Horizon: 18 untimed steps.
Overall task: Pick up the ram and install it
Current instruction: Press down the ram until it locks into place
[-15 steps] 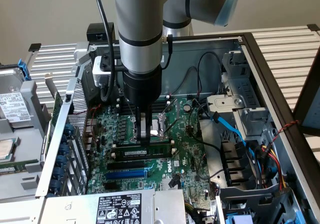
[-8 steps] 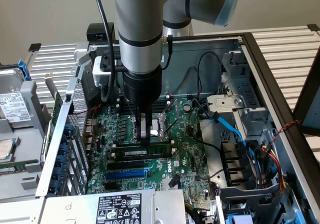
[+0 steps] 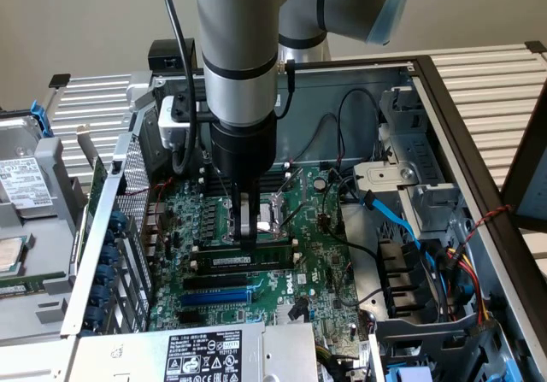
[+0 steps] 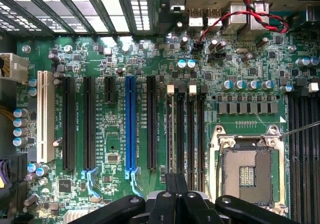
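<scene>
The hand (image 3: 248, 232) sits at the centre of the exterior view, reaching straight down from the arm (image 3: 235, 49) into the open computer case (image 3: 444, 134). Its fingers are pressed together, their tips at the top edge of the ram (image 3: 246, 261), the green stick that stands on edge in a black memory slot just below them. In the wrist view the hand (image 4: 176, 184) shows at the bottom centre, its black fingers closed over the memory slots (image 4: 185, 129). The blue expansion slot (image 4: 130, 126) lies left of centre there, the CPU socket (image 4: 248, 171) lower right. Around them spreads the green motherboard (image 3: 316, 271), with a red and black wire (image 4: 250, 18) at upper right.
</scene>
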Available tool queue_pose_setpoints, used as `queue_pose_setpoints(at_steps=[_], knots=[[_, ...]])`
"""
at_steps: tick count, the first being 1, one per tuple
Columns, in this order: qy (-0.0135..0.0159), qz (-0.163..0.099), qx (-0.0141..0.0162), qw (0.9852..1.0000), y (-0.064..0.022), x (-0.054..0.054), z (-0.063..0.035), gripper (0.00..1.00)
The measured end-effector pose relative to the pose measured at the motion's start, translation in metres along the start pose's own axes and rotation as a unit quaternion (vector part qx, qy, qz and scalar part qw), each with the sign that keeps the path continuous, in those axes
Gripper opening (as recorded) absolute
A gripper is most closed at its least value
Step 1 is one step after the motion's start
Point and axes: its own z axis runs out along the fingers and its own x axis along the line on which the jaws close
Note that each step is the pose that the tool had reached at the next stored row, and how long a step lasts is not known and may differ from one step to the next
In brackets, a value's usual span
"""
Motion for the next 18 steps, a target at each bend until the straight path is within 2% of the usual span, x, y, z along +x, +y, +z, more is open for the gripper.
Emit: queue_pose_setpoints(at_steps=[10,18], knots=[[0.0044,0.0,0.0002,1.0,-0.0001,0.0001,0.0028,0.1],[0.0046,0.0,0.0003,1.0,0.0001,-0.0027,0.003,0.1]])
